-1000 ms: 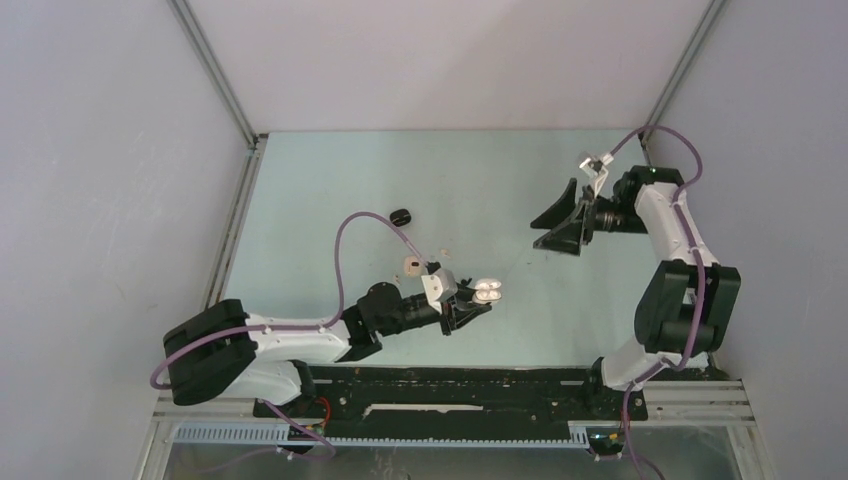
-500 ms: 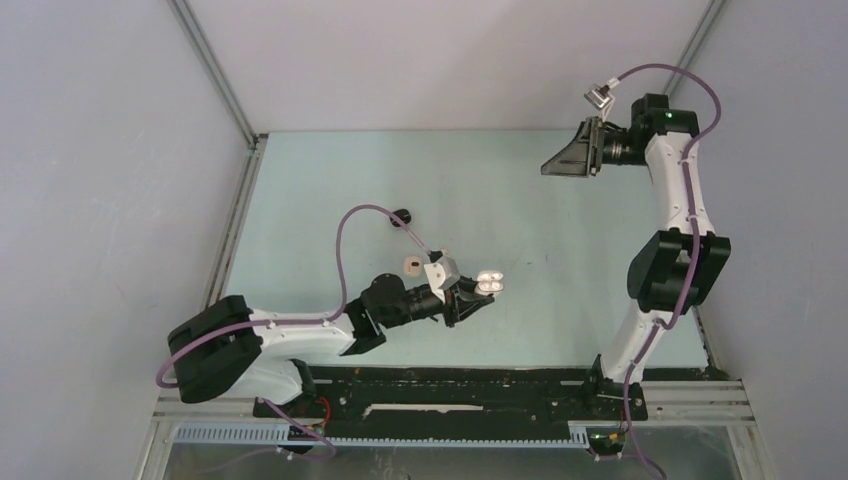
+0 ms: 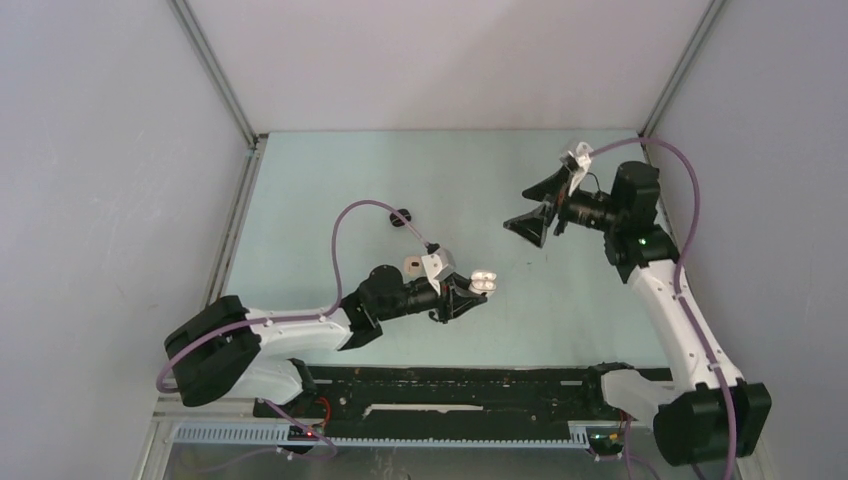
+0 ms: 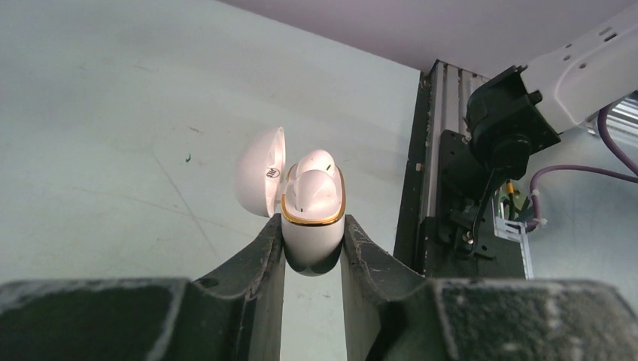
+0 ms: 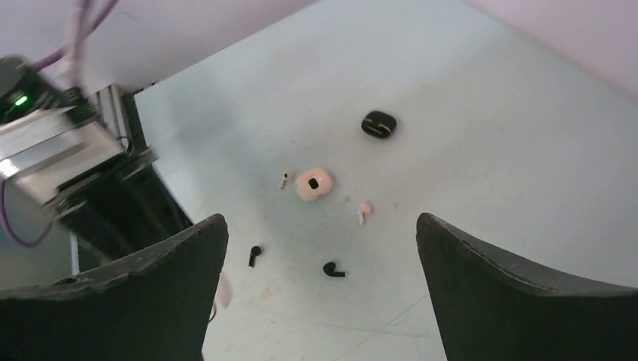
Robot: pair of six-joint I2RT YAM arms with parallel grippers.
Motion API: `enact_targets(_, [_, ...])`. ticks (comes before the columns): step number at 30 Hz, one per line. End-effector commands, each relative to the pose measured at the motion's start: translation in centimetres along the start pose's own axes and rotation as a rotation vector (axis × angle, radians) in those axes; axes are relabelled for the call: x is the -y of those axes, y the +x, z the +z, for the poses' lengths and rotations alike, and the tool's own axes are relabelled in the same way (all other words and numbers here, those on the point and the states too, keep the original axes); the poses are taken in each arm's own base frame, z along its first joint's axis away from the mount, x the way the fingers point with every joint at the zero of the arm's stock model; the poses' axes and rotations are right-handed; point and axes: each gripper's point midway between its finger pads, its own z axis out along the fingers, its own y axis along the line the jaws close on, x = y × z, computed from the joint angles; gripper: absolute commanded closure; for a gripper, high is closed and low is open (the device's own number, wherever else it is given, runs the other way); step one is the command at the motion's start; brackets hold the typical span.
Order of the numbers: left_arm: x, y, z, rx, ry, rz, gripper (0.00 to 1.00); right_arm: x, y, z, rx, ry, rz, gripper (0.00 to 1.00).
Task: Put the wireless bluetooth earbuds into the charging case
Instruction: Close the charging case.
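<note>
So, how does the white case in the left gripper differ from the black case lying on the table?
The white case is pale with a gold rim; the black case is dark. The white case stands open, white buds seated inside; the black case looks closed. The left gripper clamps the white case; the black case lies free on the table. Both are rounded.

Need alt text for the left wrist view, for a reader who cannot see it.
The left gripper clamps a white, gold-rimmed charging case, its lid hinged open to the left and two white earbuds seated inside. Behind lie the pale table and a black rail at right.
</note>
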Motion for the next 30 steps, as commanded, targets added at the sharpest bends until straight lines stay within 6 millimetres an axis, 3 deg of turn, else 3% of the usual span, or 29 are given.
enact_targets(1, [0.5, -1.5, 0.0, -0.014, 0.052, 0.015, 1.0, -2.6, 1.8, -0.7, 0.026, -0.173, -0.2, 0.06])
enact_targets(7, [0.2, -0.4, 0.5, -0.078, 0.082, 0.022, 1.0, -7.6, 7.4, -2.6, -0.097, -0.377, -0.333, 0.12])
enact_targets(12, [0.3, 0.0, 0.5, -0.103, 0.104, 0.056, 1.0, -8.9, 10.5, -3.0, -0.175, -0.454, -0.331, 0.12])
enact_targets(25, [0.4, -0.6, 1.4, -0.1, 0.136, 0.087, 1.0, -10.7, 13.8, -0.8, -0.313, -0.546, -0.34, 0.15])
enact_targets(30, [-2.2, -1.4, 2.0, -0.082, 0.019, -0.047, 1.0, -11.5, 13.8, -1.0, -0.325, -0.55, -0.361, 0.17])
